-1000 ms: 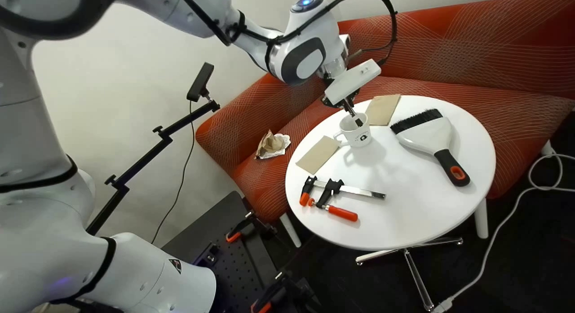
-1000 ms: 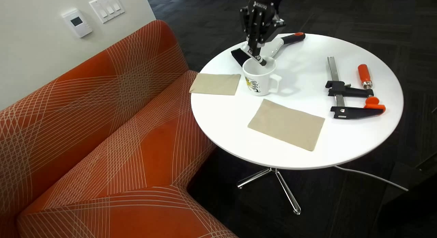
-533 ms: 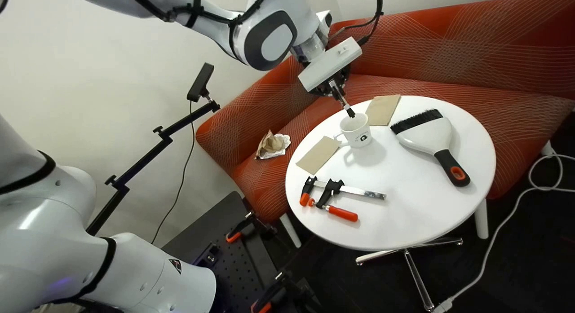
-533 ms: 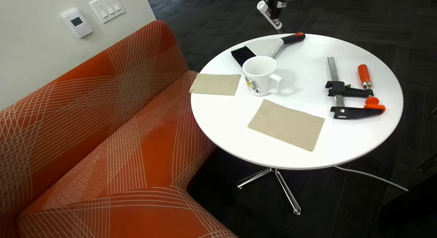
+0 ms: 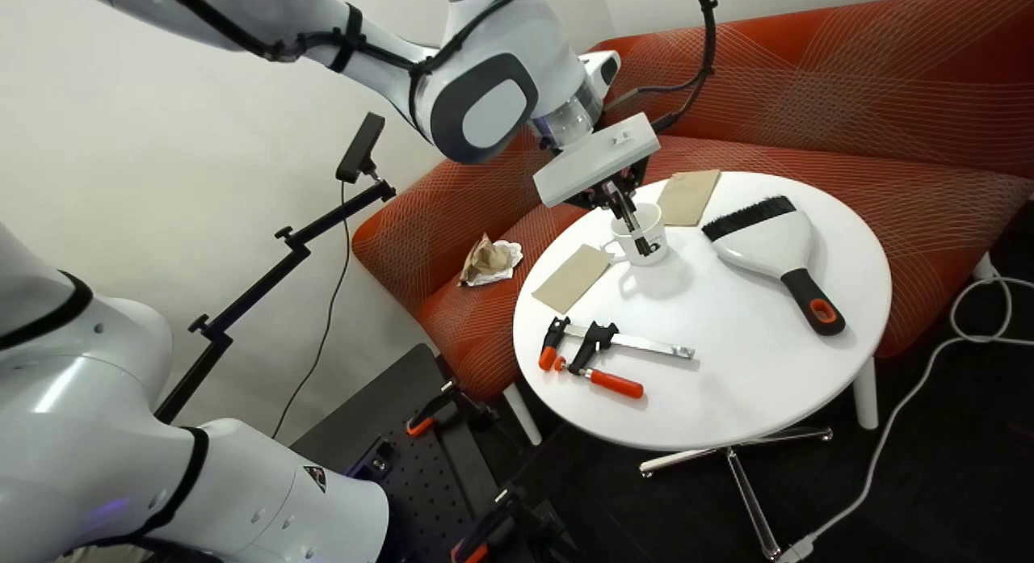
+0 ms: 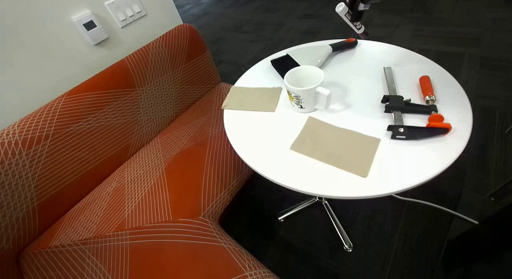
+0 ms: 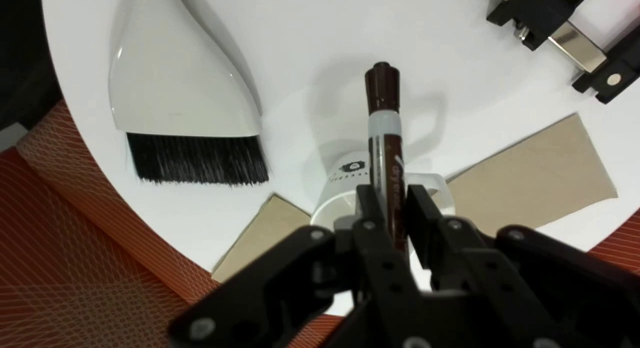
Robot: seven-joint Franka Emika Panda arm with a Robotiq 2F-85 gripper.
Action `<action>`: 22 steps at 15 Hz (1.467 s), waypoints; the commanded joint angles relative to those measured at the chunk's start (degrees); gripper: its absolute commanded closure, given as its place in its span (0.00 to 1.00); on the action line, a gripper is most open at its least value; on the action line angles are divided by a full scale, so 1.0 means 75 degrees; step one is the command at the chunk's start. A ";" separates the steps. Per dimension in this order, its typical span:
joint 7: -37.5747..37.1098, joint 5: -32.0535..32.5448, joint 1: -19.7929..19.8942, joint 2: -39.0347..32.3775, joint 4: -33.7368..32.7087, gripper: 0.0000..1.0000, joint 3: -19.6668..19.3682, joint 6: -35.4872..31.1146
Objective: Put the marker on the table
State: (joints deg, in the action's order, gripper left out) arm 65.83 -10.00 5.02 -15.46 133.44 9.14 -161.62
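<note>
The marker (image 7: pixel 384 123) has a dark brown cap and a brown-and-white body with "dry erase" lettering. My gripper (image 7: pixel 391 193) is shut on it, cap end pointing away from the fingers. In an exterior view the marker (image 6: pixel 350 18) is held tilted in the air, above and behind the brush handle. In an exterior view the gripper (image 5: pixel 628 212) and marker overlap the white mug (image 5: pixel 659 241). The mug (image 6: pixel 303 95) stands upright and apart from the marker. The round white table (image 5: pixel 727 377) is below, also seen in the wrist view (image 7: pixel 300 48).
A white brush (image 5: pixel 767 244) with black bristles lies on the table. A bar clamp (image 6: pixel 396 107) with orange parts lies on the clamp side. Two brown napkins (image 6: pixel 338 147) (image 6: pixel 253 99) lie near the mug. A red-orange sofa (image 6: pixel 140 159) borders the table.
One second ago the marker's tip was at the mug's opening. The gripper has lifted it clear and carried it away from the mug, toward the clamp side. Mug and table things have not moved.
</note>
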 commanded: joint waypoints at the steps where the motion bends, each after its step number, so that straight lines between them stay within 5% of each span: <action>1: -0.0220 0.0607 -0.0070 -0.0358 0.0181 0.95 -0.0148 -0.0769; 10: -0.0373 0.3271 -0.0504 -0.1423 0.0108 0.95 -0.0701 -0.1665; 20: -0.0303 0.4187 -0.0936 -0.2091 -0.0119 0.95 -0.0697 -0.1329; 21: -0.0335 0.4255 -0.1008 -0.2117 -0.0136 0.56 -0.0752 -0.1332; 22: -0.0328 0.4292 -0.1020 -0.2135 -0.0145 0.55 -0.0750 -0.1337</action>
State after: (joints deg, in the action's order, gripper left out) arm 64.83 20.08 -1.11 -30.97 133.60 4.74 -172.43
